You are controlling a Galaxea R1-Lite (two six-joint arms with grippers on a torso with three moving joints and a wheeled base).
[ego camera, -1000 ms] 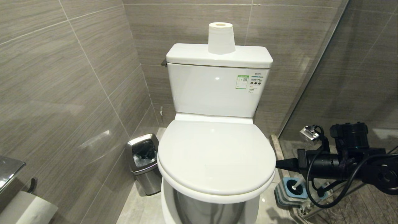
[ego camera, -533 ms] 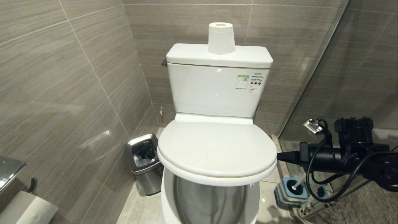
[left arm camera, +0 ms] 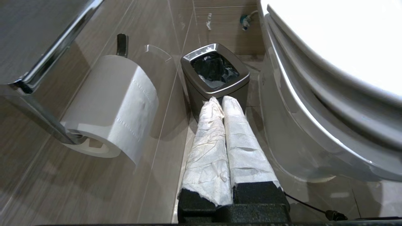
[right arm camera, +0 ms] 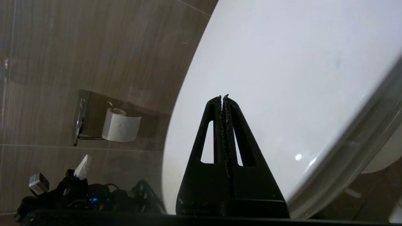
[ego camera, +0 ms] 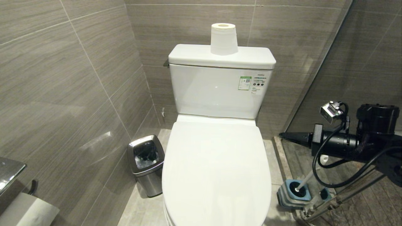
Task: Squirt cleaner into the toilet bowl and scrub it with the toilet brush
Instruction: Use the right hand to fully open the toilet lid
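The white toilet's lid [ego camera: 216, 169] lies down flat, so the inside of the toilet bowl is hidden; only its outer ceramic wall [left arm camera: 289, 125] shows. No cleaner is in view. The toilet brush [ego camera: 303, 183] stands by its white handle in a blue-grey holder [ego camera: 293, 196] on the floor, right of the toilet. My right gripper [ego camera: 281, 135] [right arm camera: 223, 96] hangs shut and empty to the right of the lid, above the brush, pointing at the toilet. Low on the toilet's left, my left gripper [left arm camera: 220, 100], its fingers wrapped in white paper, is shut and empty.
A small steel bin [ego camera: 146, 163] [left arm camera: 215, 70] stands between the toilet and the tiled left wall. A paper roll [ego camera: 223, 39] sits on the tank. A wall-mounted roll [left arm camera: 116, 103] hangs near my left gripper. A glass partition [ego camera: 314, 78] bounds the right side.
The lid, propped up at its right edge by my right gripper, has dropped flat over the bowl. My right gripper has risen and drawn back to the right, clear of the lid.
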